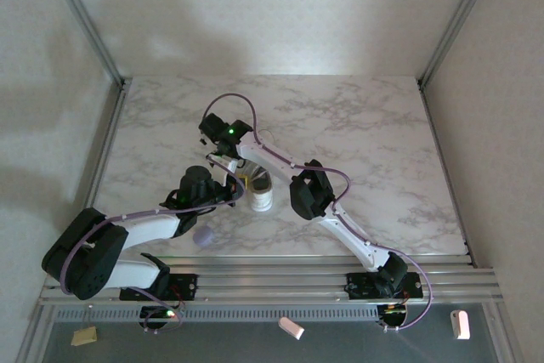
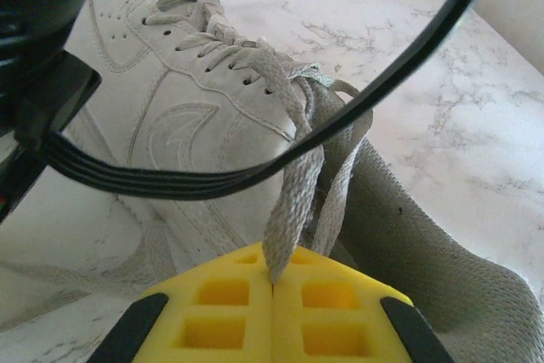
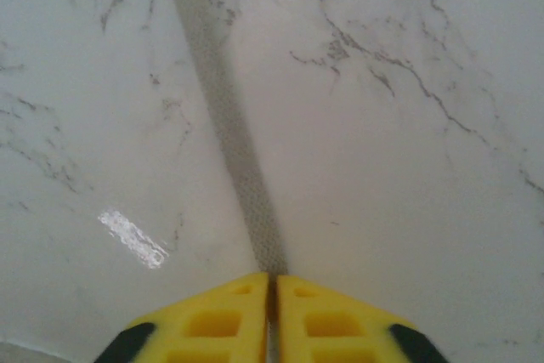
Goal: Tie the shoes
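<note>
The small white sneaker (image 1: 259,193) stands mid-table between the two arms. In the left wrist view the sneaker (image 2: 187,116) is close up, its grey lining at the right. My left gripper (image 2: 274,285) is shut on a white lace (image 2: 293,201) that runs taut up to the top eyelets, with a second strand beside it. My right gripper (image 3: 272,278) is closing on the other lace (image 3: 234,133), which stretches straight away over the marble. From above, the left gripper (image 1: 228,195) is against the shoe's left side and the right gripper (image 1: 223,159) is just behind it.
A small lavender blob (image 1: 204,237) lies on the marble table (image 1: 382,150) near the left arm. A black cable (image 2: 255,178) loops across the left wrist view in front of the shoe. Metal frame rails (image 1: 110,125) border the table's sides.
</note>
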Controlling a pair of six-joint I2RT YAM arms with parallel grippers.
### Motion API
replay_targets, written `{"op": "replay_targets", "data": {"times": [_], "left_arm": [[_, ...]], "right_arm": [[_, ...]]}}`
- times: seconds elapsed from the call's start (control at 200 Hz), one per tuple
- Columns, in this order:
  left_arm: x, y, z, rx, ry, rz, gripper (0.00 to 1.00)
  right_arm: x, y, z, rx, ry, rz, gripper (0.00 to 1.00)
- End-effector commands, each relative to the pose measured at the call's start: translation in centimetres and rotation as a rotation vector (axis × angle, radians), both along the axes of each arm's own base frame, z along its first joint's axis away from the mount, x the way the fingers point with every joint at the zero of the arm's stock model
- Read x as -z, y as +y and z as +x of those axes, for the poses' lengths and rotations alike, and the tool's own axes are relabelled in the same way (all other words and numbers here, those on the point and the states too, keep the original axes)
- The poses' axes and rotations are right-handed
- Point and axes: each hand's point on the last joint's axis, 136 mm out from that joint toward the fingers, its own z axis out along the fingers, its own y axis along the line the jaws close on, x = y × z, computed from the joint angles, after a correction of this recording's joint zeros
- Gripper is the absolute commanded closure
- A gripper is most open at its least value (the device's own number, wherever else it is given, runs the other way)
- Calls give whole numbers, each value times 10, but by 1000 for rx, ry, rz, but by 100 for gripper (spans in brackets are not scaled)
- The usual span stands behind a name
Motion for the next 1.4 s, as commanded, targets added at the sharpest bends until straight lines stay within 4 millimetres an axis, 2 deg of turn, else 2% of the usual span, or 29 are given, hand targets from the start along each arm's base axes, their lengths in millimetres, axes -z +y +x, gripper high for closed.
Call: {"op": "replay_targets", "data": {"times": [0.0,0.17,0.265,0.42,0.566,0.971,1.216,1.397], "left_arm": [[-15,-6,1,22,-49,-29,100],[-18,-6,0,22,-55,-33,100],[-18,-5,-1,23,-56,-33,100],[-18,-5,-3,30,-60,-36,100],[-19,-4,-8,36,-74,-55,100],[-19,-2,-18,36,-89,-122,100],[-20,-3,-18,41,-87,-116,100],[-16,-5,-18,56,-74,-100,100]], "right_arm": [[-2,10,-38,-82,91,10,91],[-63,29,-47,-141,84,192,82],[-75,30,-38,-125,46,216,75],[-57,22,-19,-58,41,173,65],[-40,15,-11,-16,63,147,64],[-31,15,-14,-10,105,156,49],[-10,8,-10,-3,75,85,45],[3,8,-15,-15,64,38,42]]}}
